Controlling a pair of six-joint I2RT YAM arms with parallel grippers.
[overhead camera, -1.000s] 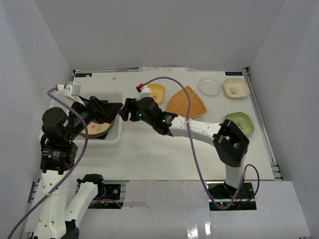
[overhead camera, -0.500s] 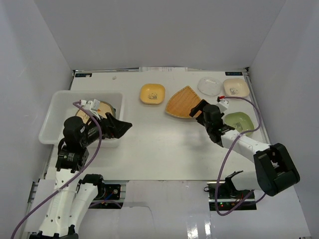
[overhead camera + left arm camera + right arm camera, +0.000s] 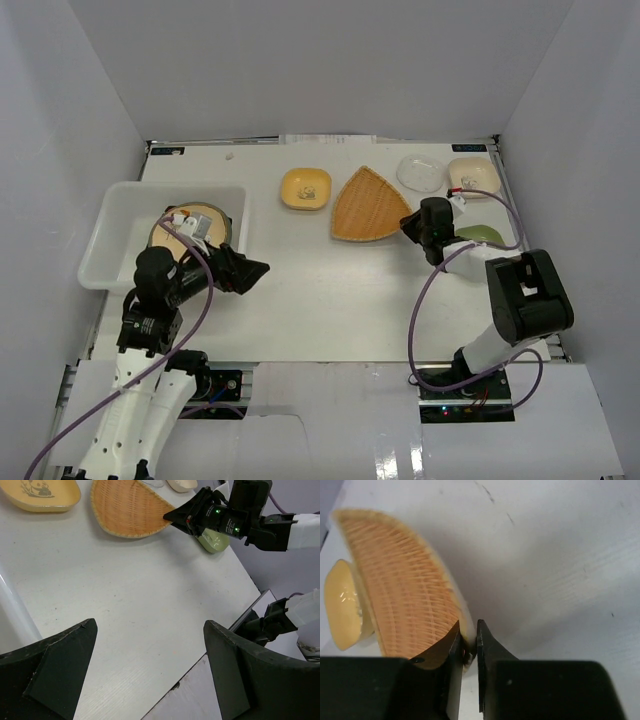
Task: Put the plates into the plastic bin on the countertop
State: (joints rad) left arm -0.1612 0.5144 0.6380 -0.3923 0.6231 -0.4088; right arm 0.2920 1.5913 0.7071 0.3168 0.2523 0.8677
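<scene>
Your right gripper (image 3: 468, 641) pinches the woven plate (image 3: 405, 590) by its rim (likely the only purchase); left gripper (image 3: 150, 650) gapes wide

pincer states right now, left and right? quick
Left pincer: open, holding nothing.
Right pincer: closed on the rim of the orange woven fan-shaped plate.

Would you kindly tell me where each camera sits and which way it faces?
Top external: above, behind the robot, looking down on the countertop; left gripper and right gripper show.
Left wrist: looks rightward past its open fingers toward the right gripper.
Right wrist: faces left; fingers pinch the woven plate.
Shared: woven plate, yellow panda plate.
</scene>
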